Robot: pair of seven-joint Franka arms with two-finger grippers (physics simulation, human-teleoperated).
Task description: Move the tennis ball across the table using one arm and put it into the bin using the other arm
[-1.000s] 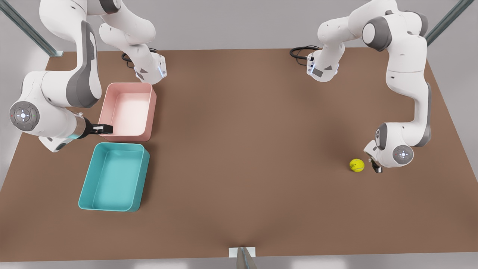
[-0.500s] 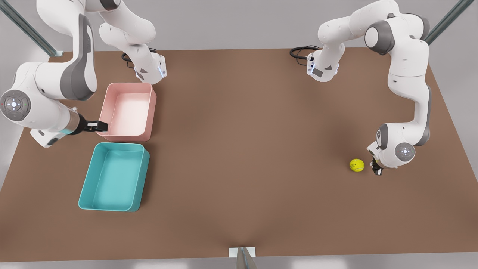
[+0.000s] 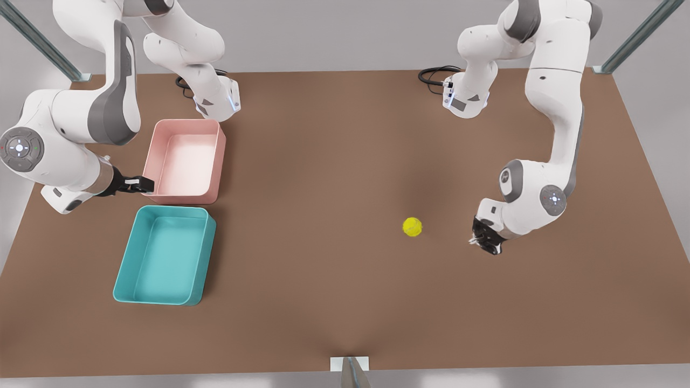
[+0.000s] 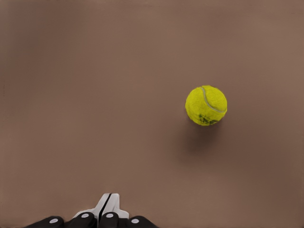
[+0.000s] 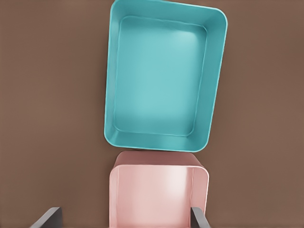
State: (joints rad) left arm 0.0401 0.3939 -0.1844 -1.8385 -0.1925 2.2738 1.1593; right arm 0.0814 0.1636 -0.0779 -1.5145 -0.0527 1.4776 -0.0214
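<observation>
The small yellow-green fuzzy tennis ball [image 3: 412,227] lies free on the bare brown table [image 3: 334,302], right of centre in the front view, touched by neither hand. The left hand [image 3: 487,242] sits low at the table surface just to the ball's right in that view, apart from it; in the left wrist view its fingers [image 4: 105,209] are pressed together, clenched on nothing. The ball [image 4: 206,105] lies ahead of those fingertips with open table between.

The decisive relation: the teal rectangular plastic bin [image 3: 164,256] lies well apart from the ball, at the far left of the front view, long axis running roughly top to bottom of the frame. The left hand is the nearer to the ball; the right hand [image 3: 141,184] is the nearer to the bin, hovering at the near edge of the pink rectangular plastic bin [image 3: 186,161], fingers [image 5: 47,218] spread apart and holding nothing.

Both bins [image 5: 164,76] are empty. The pink bin [image 5: 159,197] stands just beside the teal one, end to end.

Judgement: the crossing is partly done; binning is not begun.
</observation>
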